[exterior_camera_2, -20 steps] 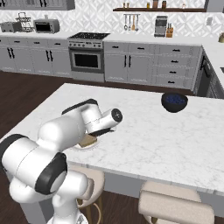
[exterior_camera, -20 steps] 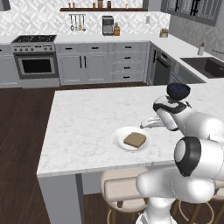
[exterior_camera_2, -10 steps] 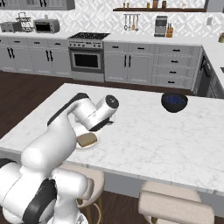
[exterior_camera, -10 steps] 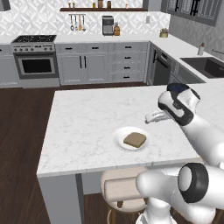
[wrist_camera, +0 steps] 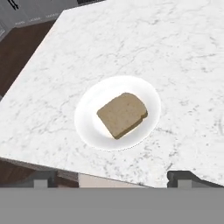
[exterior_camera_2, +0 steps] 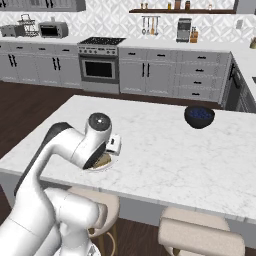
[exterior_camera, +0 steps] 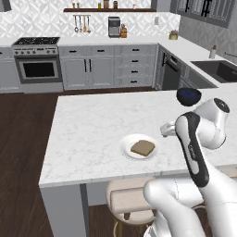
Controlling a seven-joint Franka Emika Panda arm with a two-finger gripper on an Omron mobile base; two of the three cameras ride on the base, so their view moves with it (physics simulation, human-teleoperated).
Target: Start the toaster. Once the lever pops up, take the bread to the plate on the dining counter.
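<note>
My two-finger gripper [wrist_camera: 112, 175] hangs wide open and empty above the tan-brown bread slice [wrist_camera: 122, 114], which lies flat on the small round white plate [wrist_camera: 87, 122] near the front edge of the white marble dining counter [exterior_camera: 92, 125]. From the base, a dark blue bowl [exterior_camera_2: 199, 116] stands well apart near the counter's far edge, and my own white arm [exterior_camera_2: 75, 150] half hides the plate in the right base view.

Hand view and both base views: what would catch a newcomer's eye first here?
The bread lies flat in the middle of the white plate, near the front edge of the dining counter. The open pincer hangs above it, holding nothing. A dark blue bowl sits farther back on the same counter.
</note>
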